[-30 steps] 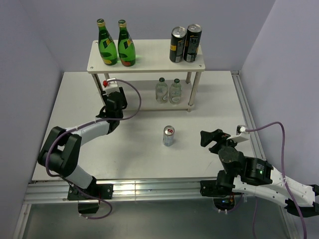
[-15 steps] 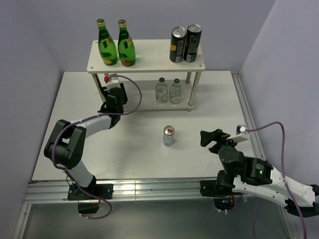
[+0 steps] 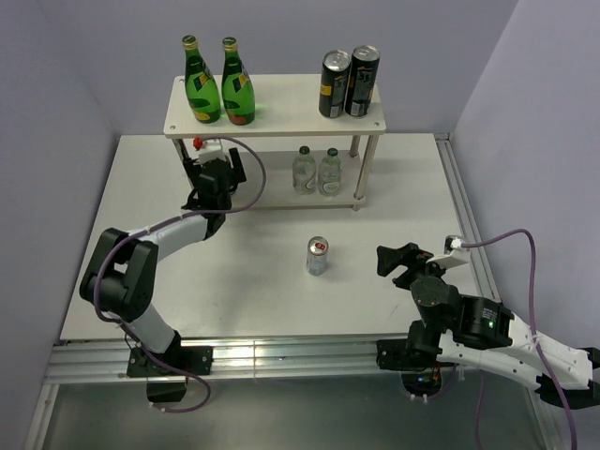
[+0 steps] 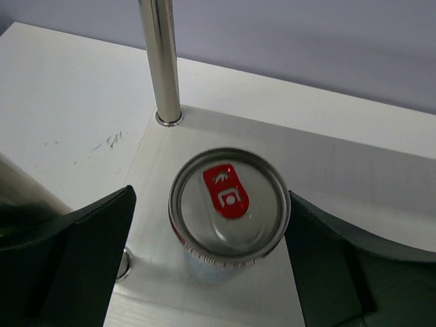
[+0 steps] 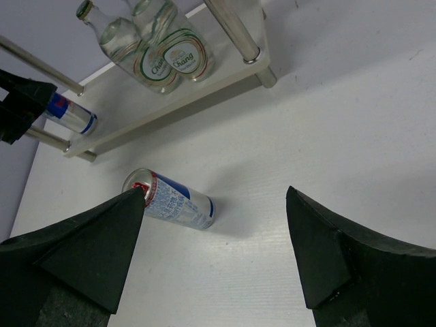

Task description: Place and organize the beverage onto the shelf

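Beverage can (image 4: pixel 229 218) stands upright on the lower board of the shelf (image 3: pixel 281 105), at its 9 o'clock end; left gripper (image 4: pixel 209 201) straddles it, fingers (image 4: pixel 88 252) spread, not clamping; second can (image 3: pixel 318 255) stands on the table (image 3: pixel 234 281), 6 o'clock of the shelf; right gripper (image 5: pixel 214 194), at that can's 4 o'clock, gapes wide, holding nothing.

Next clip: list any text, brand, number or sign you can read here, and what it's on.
"Chang": on the label of each clear bottle.
Loose can: print too small to read.
Shelved can: red tab with cut-out shapes, no readable words.
Green bottles and dark cans: labels too blurred to read.
No numbers or signs can be read.
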`<action>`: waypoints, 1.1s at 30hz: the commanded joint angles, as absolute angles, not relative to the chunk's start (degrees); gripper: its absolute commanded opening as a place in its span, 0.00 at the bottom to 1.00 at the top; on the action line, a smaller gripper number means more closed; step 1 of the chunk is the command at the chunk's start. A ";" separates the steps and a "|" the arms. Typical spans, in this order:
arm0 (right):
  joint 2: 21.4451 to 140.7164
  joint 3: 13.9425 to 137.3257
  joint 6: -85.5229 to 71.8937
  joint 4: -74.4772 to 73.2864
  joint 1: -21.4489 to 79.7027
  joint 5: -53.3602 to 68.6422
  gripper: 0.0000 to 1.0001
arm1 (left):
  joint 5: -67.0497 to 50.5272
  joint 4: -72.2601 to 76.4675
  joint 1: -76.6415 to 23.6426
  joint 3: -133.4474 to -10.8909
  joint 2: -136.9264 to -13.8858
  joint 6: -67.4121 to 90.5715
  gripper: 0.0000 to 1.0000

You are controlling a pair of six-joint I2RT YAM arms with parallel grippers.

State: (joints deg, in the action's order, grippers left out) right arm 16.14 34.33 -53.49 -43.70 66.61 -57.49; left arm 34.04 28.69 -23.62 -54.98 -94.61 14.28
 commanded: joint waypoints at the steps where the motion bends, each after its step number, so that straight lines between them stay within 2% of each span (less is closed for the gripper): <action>1: 15.56 33.93 -53.61 -42.36 66.89 -58.27 0.91 | 33.49 27.52 -24.87 -54.85 -88.08 15.29 0.94; 10: 15.91 33.93 -53.61 -42.36 66.88 -58.45 0.91 | 34.89 17.50 -34.79 -46.51 -72.70 18.36 0.97; 13: 16.43 33.93 -53.70 -42.28 66.97 -58.62 0.91 | 30.78 16.00 -38.83 -41.85 -66.90 20.38 0.97; 16: 16.87 34.01 -53.70 -42.19 66.89 -58.71 0.91 | 18.93 18.18 -42.78 -36.75 -63.46 21.17 0.97; 18: 17.23 34.01 -53.70 -42.01 66.97 -58.80 0.91 | 9.09 21.17 -44.46 -33.32 -63.19 21.88 0.97; 23: 17.40 34.10 -54.05 -42.36 66.88 -58.97 0.91 | 0.63 35.29 -53.69 -24.98 -65.38 23.73 0.97; 29: 17.40 34.19 -54.05 -42.54 66.88 -58.80 0.91 | 0.53 41.13 -58.97 -25.22 -72.68 24.17 0.96; 33: 17.14 34.10 -53.96 -42.28 66.97 -58.80 0.91 | 4.91 44.11 -61.95 -27.86 -78.83 23.29 0.95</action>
